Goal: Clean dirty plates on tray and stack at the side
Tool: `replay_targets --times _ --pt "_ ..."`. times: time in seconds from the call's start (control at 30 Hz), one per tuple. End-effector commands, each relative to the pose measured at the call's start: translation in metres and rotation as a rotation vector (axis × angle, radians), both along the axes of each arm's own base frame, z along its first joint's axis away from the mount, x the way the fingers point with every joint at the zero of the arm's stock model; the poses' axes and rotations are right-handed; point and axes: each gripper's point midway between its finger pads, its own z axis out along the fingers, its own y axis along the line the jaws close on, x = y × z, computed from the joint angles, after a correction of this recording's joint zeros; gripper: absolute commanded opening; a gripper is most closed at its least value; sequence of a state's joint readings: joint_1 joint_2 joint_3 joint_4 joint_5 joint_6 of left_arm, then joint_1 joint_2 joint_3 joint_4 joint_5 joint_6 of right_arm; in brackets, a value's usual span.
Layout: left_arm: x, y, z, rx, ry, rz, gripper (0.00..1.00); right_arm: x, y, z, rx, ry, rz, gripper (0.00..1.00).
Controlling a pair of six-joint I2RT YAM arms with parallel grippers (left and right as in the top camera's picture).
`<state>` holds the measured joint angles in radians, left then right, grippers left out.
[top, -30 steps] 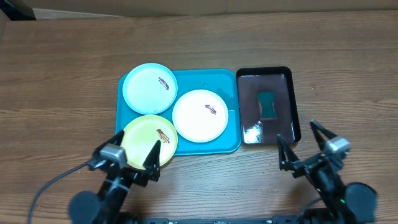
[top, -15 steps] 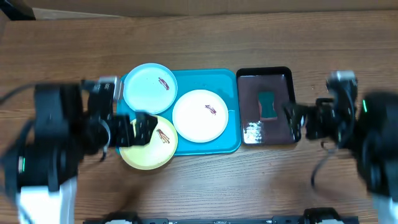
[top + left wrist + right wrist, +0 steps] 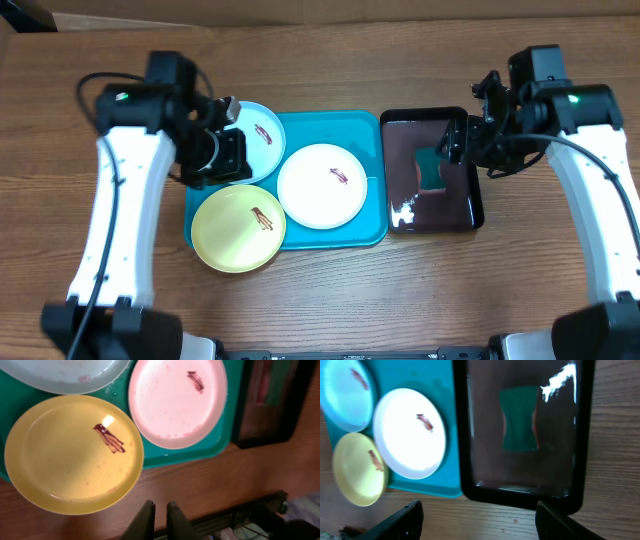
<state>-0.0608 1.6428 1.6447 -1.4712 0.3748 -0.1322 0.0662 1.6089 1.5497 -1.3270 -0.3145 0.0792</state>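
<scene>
Three plates lie on the turquoise tray point(image 3: 340, 125): a mint-cyan plate point(image 3: 258, 130) at the back left, a white plate point(image 3: 320, 185) in the middle and a yellow-green plate point(image 3: 238, 228) at the front left, overhanging the rim. Each carries a small brown smear. My left gripper point(image 3: 222, 160) hangs above the mint plate's left edge, shut and empty; its wrist view shows the yellow plate point(image 3: 70, 455) and the white plate point(image 3: 175, 400) beyond the closed fingertips point(image 3: 146, 512). My right gripper point(image 3: 462, 140) hovers open over the black tray, holding nothing.
A narrower black tray point(image 3: 476, 215) stands right of the turquoise one, with a green sponge point(image 3: 430, 168) inside; the right wrist view shows the sponge point(image 3: 520, 420) and the tray's front rim point(image 3: 520, 495). Bare wooden table surrounds both trays.
Both arms have swung up from the table's front edge to positions above the trays. The left gripper has closed; the right one has narrowed a little.
</scene>
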Motion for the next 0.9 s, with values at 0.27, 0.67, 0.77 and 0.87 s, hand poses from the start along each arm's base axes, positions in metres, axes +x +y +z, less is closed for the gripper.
replay_targets --times 0.27,0.67,0.77,0.87 --pt "0.011 -0.026 -0.096 0.146 0.22 -0.02 0.36 0.027 -0.002 -0.067 -0.18 0.119 -0.005 0.69" --pt "0.013 -0.029 -0.105 0.15 0.235 -0.03 0.36 0.045 0.009 -0.121 -0.387 0.142 -0.008 0.66" --pt "0.013 -0.029 -0.105 0.149 0.235 -0.03 0.36 0.045 0.009 -0.136 -0.396 0.172 -0.001 0.58" --pt "0.014 -0.029 -0.105 0.15 0.235 -0.03 0.35 0.043 0.009 -0.151 -0.403 0.202 0.004 0.57"
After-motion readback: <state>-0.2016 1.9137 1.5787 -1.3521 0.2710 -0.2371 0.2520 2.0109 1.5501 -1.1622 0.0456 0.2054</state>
